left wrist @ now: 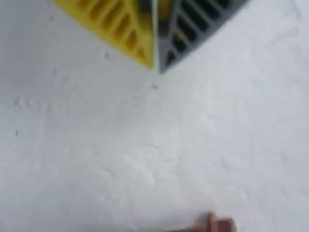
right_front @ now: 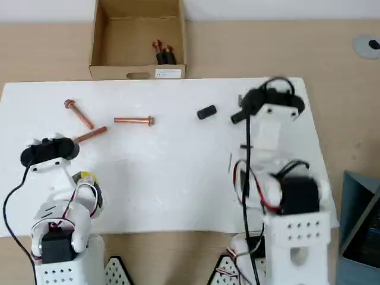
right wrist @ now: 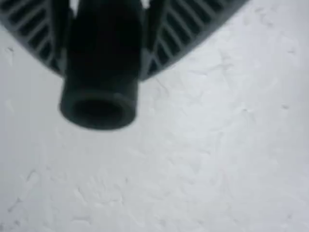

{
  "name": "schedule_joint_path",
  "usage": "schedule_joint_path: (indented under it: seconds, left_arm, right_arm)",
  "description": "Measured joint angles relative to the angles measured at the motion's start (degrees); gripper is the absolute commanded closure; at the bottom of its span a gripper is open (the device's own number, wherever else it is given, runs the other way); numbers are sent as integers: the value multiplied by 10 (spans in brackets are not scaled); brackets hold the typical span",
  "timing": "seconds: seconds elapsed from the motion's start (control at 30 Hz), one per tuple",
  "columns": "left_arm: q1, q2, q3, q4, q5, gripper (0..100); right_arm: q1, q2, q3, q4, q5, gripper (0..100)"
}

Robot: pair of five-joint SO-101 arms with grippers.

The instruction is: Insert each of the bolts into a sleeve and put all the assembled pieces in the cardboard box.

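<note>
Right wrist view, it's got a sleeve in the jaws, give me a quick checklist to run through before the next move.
1. Sleeve gripped in right jaws: ok.
2. Sleeve's open end clear: ok.
3. Bolt in left jaws: not ok; they are shut and empty.
4. Bolt close to left jaws: ok; nearest bolt lies beside them on the white board.
5. Cardboard box open, with room: ok.
6. Sleeves for the two other bolts: cannot tell; one spare sleeve can be seen on the board.
</note>
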Motion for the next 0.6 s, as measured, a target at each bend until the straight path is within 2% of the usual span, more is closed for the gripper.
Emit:
schedule_joint_path:
  seconds: [0.23,0.6]
  left_arm:
    - [0,98,-106,0,3,998]
    - [0,440,-423,63,73,998]
  right_arm:
    - [0,-98,108,-29,0,989]
    - [0,-207,178,-43,0,989]
